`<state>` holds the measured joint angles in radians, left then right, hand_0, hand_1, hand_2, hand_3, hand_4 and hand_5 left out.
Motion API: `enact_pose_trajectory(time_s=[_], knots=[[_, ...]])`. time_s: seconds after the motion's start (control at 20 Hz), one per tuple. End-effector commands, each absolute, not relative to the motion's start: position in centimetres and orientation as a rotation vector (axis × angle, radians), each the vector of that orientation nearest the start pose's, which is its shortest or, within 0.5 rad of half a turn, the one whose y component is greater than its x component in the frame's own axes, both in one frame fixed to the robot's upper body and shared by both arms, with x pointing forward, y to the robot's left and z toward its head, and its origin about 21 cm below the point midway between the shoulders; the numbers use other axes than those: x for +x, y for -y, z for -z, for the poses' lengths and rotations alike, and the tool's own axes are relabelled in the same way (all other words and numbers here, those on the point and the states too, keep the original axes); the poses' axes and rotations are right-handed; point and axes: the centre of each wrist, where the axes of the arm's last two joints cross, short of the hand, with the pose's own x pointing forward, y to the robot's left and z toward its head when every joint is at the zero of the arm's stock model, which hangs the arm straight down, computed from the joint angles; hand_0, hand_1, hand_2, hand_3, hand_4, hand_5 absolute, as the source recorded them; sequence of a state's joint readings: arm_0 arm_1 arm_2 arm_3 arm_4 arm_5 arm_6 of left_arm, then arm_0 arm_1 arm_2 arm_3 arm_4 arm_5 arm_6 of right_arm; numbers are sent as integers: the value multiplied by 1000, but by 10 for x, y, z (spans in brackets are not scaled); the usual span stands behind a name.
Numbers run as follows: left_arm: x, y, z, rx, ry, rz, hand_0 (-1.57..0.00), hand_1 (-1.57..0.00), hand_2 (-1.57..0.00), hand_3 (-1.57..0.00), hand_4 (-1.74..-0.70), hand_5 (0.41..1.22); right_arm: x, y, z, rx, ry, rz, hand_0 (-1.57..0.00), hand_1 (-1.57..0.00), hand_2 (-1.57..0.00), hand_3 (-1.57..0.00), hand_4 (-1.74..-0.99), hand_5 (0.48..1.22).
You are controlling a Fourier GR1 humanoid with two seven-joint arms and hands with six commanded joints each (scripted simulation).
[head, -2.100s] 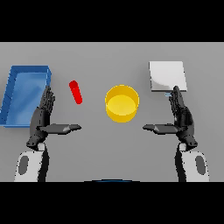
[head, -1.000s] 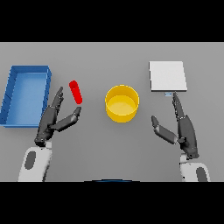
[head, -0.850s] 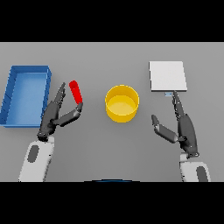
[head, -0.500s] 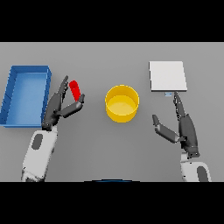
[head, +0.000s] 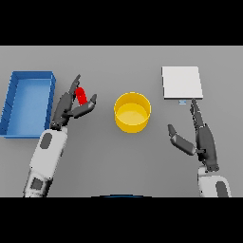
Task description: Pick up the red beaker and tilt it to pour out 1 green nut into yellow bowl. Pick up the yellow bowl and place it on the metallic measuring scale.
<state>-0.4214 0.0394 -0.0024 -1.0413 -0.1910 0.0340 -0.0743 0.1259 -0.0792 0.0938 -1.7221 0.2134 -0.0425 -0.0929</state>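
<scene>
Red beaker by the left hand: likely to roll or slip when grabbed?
The red beaker looks narrow, rounded and standing upright, so it may tip over if nudged. Its smooth surface may slip between the left hand's fingers. Being small, it is likely light.

The red beaker [head: 81,95] stands between the straight fingers and thumb of the left hand [head: 71,108]. The yellow bowl [head: 132,112] stands just beyond its thumb tip.
</scene>
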Motion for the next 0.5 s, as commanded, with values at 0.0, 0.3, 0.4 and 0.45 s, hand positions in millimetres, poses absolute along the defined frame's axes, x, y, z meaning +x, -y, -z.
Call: enact_pose_trajectory(time_s=[0.0, 0.3, 0.4, 0.45], knots=[[346, -192, 18, 91, 1513, 318, 1, 1, 1, 1, -1297, 686, 218, 235, -12, -214, 1688, -239, 1, 1, 1, 1, -1268, 639], [356, -182, 22, 52, 1543, 256, 1, -26, -67, -31, -1378, 724, 215, 234, -11, -216, 1679, -246, 1, 1, 1, 1, -1259, 642], [359, -180, 24, 43, 1533, 205, -285, -328, -364, -292, -1449, 783, 216, 231, -6, -216, 1675, -248, 1, 1, 1, 1, -1258, 644], [360, -179, 23, 62, 1524, 190, -441, -481, -523, -547, -1448, 871, 217, 235, -6, -226, 1674, -246, 1, 1, 1, 1, -1257, 645]])
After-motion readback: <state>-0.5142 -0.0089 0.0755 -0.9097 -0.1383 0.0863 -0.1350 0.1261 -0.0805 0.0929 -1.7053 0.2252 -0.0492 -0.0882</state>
